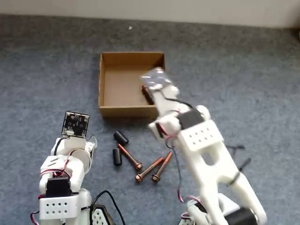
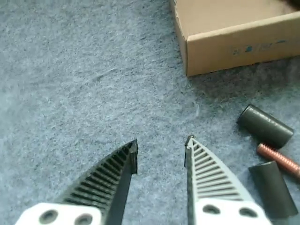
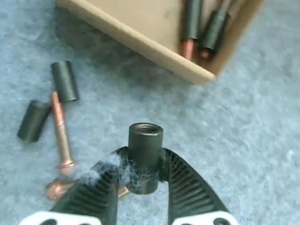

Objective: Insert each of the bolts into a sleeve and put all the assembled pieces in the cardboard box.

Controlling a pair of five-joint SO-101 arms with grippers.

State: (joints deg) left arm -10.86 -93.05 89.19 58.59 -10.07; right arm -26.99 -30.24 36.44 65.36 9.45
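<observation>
My right gripper (image 3: 144,155) is shut on a black sleeve (image 3: 146,137), held upright above the carpet near a corner of the cardboard box (image 3: 140,44). Two assembled pieces (image 3: 202,29) lie inside the box against its wall. My left gripper (image 2: 160,153) hangs open over bare carpet, with nothing between its fingers. Beside it lie two loose black sleeves (image 2: 265,125) (image 2: 273,187) and a copper bolt (image 2: 279,159). From above, three bolts (image 1: 150,168) and two sleeves (image 1: 119,145) lie on the carpet in front of the box (image 1: 107,84), between the two arms.
Grey carpet covers the whole floor. The right arm (image 1: 201,136) reaches over the box's front right corner. The left arm (image 1: 65,159) stands at the front left. Open carpet lies to the left of the box and behind it.
</observation>
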